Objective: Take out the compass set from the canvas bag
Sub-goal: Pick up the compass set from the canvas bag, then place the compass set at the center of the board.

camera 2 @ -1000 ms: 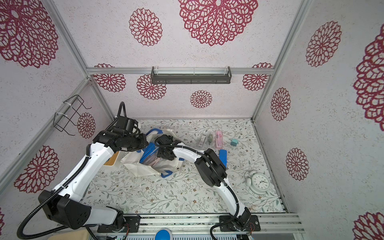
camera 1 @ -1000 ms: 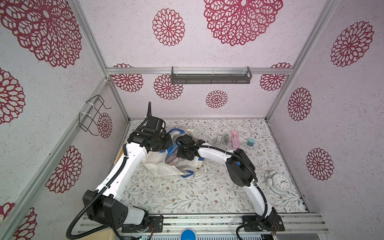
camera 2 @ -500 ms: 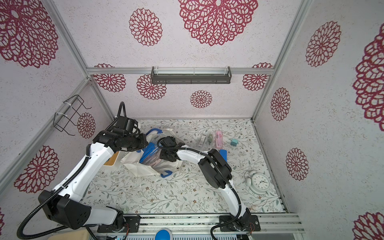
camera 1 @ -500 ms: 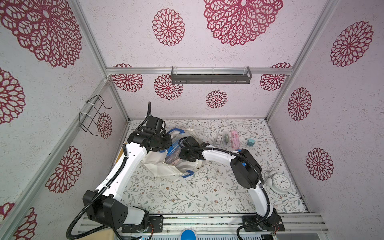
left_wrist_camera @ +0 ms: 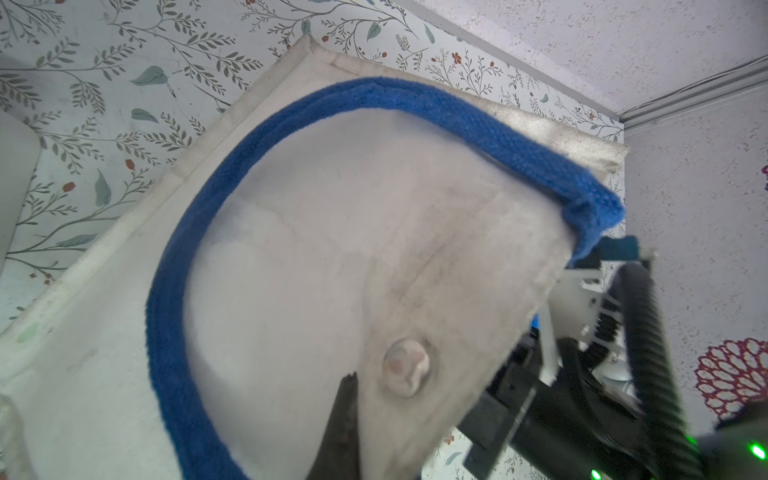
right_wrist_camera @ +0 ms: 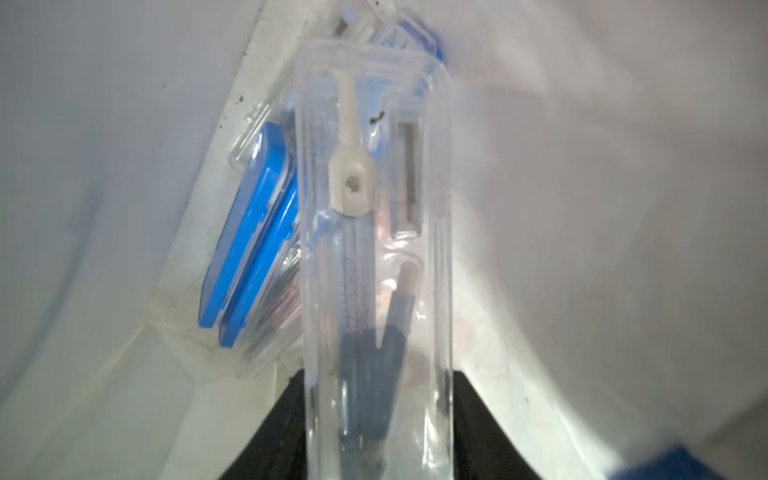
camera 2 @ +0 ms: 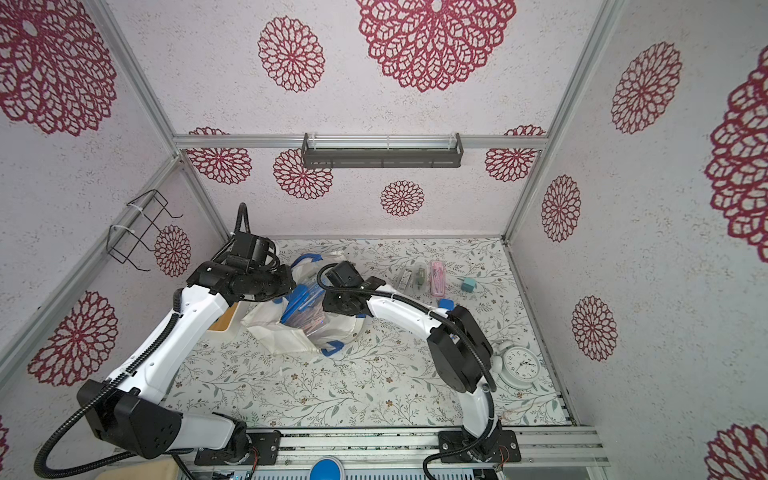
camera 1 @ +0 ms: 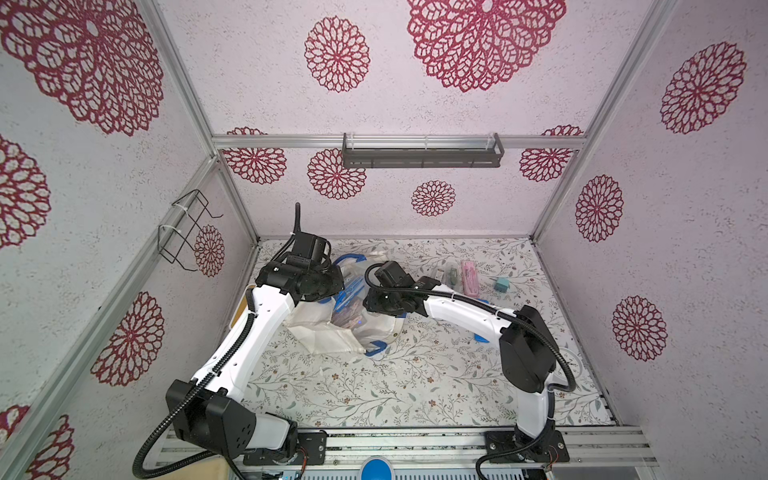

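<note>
1. canvas bag [camera 1: 322,334] lies left of centre on the floral table [camera 1: 415,386], between both arms.
2. left gripper [camera 1: 332,287] clenched on the bag's rim fabric.
3. right gripper [right_wrist_camera: 378,372] reaches inside the bag, grasping the clear compass set [right_wrist_camera: 374,249] by one end.
4. blue cases [right_wrist_camera: 249,232] lie just beside it.

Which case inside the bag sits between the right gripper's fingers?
The clear case, gripped by the right gripper; the blue-edged cases lie beside it in the bag.
</note>
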`<state>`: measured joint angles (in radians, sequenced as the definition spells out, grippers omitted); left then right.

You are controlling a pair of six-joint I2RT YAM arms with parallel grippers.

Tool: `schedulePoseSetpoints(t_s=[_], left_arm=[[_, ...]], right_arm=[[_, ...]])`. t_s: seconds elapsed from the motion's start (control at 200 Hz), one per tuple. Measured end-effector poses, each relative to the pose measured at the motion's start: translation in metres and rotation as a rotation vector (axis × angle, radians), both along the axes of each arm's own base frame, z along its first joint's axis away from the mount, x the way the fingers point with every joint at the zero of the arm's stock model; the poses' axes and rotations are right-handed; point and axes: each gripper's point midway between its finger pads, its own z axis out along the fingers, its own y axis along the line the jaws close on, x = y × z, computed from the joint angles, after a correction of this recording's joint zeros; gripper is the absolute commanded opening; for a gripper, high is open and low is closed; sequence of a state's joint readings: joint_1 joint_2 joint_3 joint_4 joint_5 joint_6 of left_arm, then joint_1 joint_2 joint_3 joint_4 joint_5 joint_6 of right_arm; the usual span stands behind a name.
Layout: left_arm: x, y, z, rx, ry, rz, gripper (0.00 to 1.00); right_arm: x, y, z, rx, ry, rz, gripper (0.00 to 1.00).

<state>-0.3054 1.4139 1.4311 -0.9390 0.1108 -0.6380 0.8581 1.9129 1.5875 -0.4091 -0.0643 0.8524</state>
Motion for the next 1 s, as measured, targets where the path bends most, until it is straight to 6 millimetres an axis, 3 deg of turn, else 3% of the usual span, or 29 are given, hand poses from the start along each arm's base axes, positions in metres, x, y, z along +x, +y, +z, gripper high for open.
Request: schedulePoseSetpoints(t_s=[0.43,0.565,0.66,0.82,1.001], left_arm=[[0.006,0.003,0.000,0.008,-0.007,0.030,0.00],[0.011,0.003,0.000,0.015,-0.006,0.034,0.00],[0.013,0.002,0.000,0.017,-0.005,0.035,0.00],[0.015,0.002,0.003,0.020,-0.005,0.037,0.00],[0.015,0.002,0.003,0.020,-0.003,0.037,0.00]], right_arm=[[-0.040,-0.057,0.033,-0.064,-0.039,0.043,0.30],[-0.043,-0.092,0.048,-0.082,-0.070,0.007,0.30],[-0.041,-0.126,0.051,-0.110,-0.083,-0.043,0.30],[-0.033,-0.188,0.029,-0.226,-0.042,-0.136,0.31],[-0.029,-0.235,-0.027,-0.391,0.093,-0.176,0.29]])
